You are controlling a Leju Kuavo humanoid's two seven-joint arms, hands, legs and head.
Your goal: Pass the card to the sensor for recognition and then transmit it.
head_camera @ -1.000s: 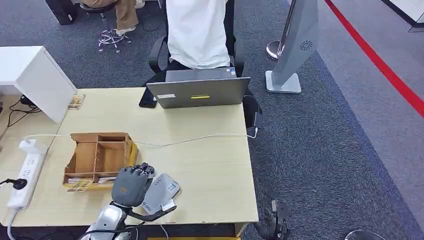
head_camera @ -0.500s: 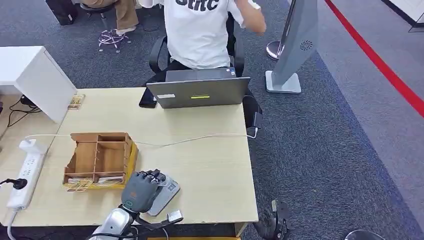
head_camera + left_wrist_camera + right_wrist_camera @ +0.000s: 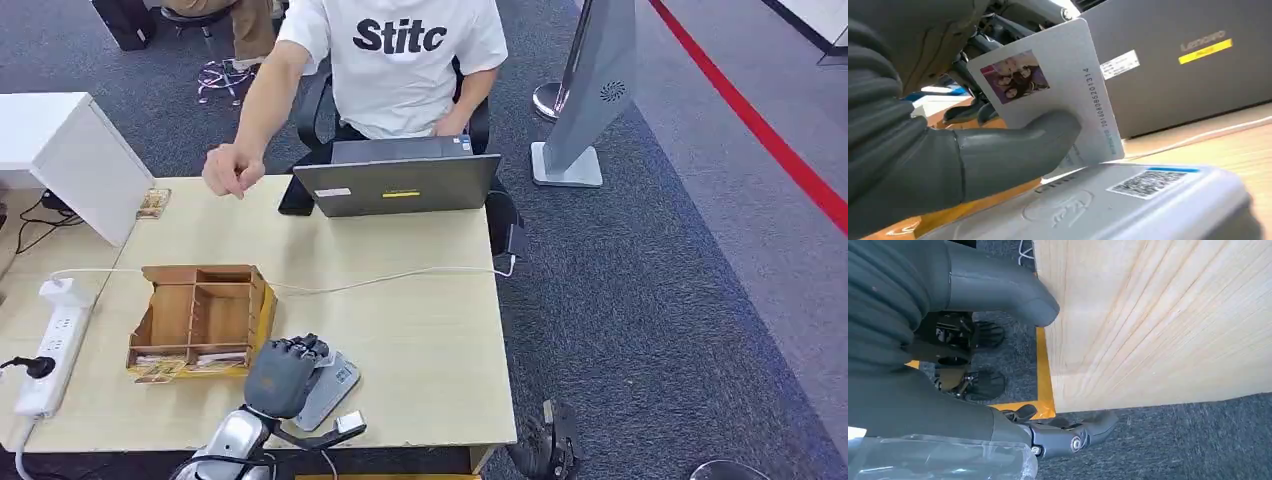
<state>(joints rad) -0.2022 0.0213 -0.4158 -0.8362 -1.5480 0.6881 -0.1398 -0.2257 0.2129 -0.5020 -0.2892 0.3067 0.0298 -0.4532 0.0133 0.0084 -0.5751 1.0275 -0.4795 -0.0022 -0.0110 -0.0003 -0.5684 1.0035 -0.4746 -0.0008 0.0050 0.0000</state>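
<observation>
Your left hand (image 3: 281, 375) pinches the card (image 3: 1058, 95) under its thumb, card tilted with its lower edge just above the grey sensor (image 3: 1128, 205) on the surface (image 3: 420, 320); the person's hand (image 3: 230, 170) lies well beyond, across the surface.

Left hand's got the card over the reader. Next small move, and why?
Probably lower and flatten it. The left hand holds the card tilted, with its lower edge just above the reader, not lying on it. Flat contact should help the read.
</observation>
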